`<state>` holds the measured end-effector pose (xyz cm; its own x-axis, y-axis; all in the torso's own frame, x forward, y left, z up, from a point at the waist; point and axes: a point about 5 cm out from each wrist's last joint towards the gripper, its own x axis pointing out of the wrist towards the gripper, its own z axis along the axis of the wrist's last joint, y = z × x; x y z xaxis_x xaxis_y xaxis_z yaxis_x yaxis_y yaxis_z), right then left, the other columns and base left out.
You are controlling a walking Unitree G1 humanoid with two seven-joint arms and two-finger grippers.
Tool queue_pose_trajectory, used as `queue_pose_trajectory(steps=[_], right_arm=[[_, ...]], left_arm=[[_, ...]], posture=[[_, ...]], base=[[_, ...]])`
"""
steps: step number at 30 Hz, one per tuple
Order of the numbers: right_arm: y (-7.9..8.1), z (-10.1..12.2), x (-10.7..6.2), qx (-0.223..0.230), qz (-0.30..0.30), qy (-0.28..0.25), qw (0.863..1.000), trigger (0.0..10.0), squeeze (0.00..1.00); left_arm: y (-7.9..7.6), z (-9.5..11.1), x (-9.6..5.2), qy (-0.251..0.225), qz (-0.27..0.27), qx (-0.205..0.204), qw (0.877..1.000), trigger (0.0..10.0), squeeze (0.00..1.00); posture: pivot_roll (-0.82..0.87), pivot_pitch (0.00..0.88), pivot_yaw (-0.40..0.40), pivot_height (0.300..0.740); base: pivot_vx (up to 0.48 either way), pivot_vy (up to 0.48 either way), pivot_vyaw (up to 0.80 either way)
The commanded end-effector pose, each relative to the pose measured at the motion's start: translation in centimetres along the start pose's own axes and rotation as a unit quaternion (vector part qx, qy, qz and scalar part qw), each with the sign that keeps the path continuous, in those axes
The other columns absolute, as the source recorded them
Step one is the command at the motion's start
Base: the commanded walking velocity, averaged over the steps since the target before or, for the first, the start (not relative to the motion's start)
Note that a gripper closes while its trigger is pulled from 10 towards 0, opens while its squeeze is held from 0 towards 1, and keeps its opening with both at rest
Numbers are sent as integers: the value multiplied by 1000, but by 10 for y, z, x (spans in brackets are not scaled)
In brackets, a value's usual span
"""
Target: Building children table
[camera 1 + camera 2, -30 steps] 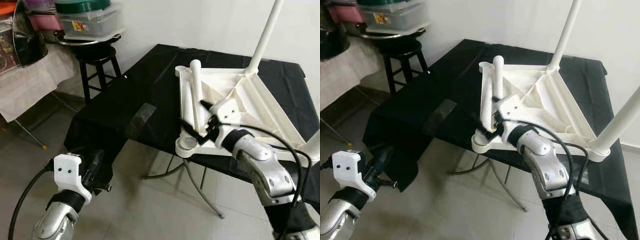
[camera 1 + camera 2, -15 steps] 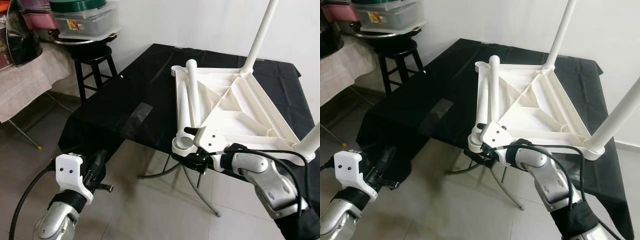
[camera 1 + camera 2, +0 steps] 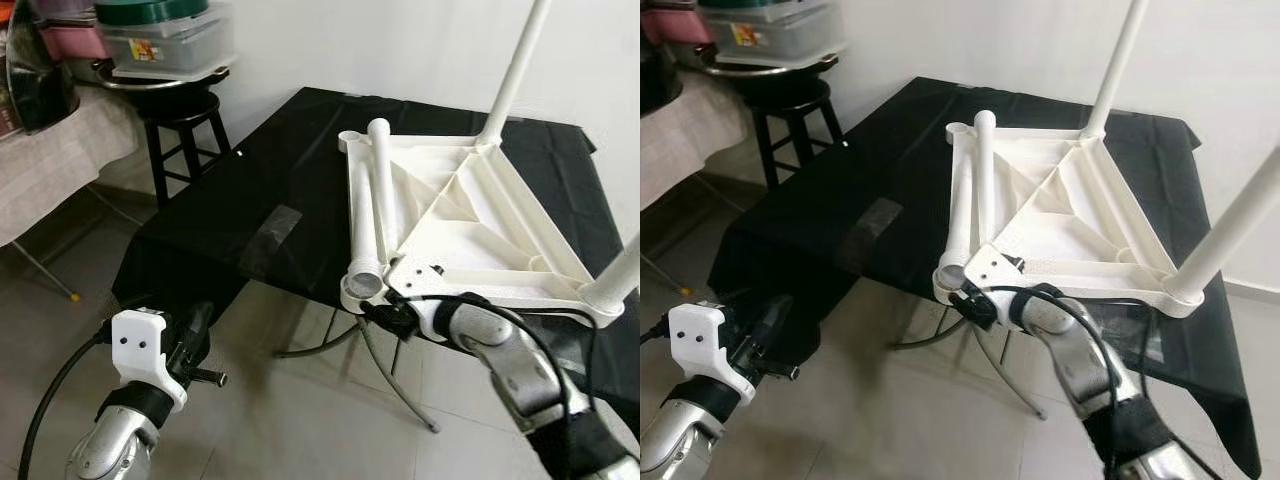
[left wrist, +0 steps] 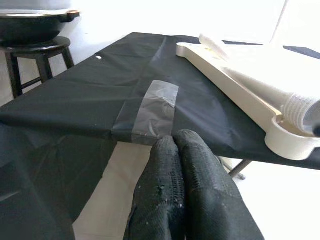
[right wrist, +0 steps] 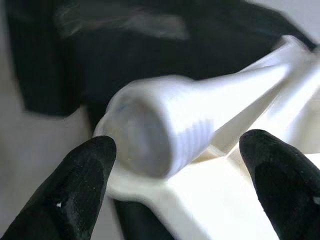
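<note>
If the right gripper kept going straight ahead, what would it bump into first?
Probably the threaded end of the loose white leg, which lies between the open right gripper's fingers, just ahead of them.

The right gripper (image 5: 177,192) reaches forward with fingers spread apart, while the left gripper (image 4: 186,185) hangs low, fingers pressed together.

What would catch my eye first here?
A white tabletop lies upside down on a black-draped table, with two legs pointing up. A loose leg lies along its left edge, its threaded end at the near corner. There the right hand is open at that end; the left hand hangs shut over the floor.
</note>
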<state>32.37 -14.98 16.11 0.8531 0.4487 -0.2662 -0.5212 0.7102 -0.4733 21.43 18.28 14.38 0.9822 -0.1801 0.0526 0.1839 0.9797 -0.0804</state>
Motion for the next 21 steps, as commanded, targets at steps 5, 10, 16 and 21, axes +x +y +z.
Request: queue_pose_trajectory(steps=[5,10,16,21], right_arm=[[0,5,10,48,-37,-9,998,10000,0],[-1,4,27,37,-92,31,995,10000,0],[-4,3,34,-14,-134,53,990,10000,0],[-4,7,38,-36,-153,45,987,0,0]], left_arm=[[1,0,-2,5,-2,4,1000,10000,0],[-1,0,-4,7,-1,8,1000,10000,0],[-1,0,-6,8,-1,8,1000,10000,0],[-1,1,-6,8,0,8,1000,10000,0]], posture=[[-76,79,-2,740],[-55,72,-5,740],[-45,79,-2,740],[-44,83,2,740]], base=[[0,0,0],[0,0,0],[0,0,0],[0,0,0]])
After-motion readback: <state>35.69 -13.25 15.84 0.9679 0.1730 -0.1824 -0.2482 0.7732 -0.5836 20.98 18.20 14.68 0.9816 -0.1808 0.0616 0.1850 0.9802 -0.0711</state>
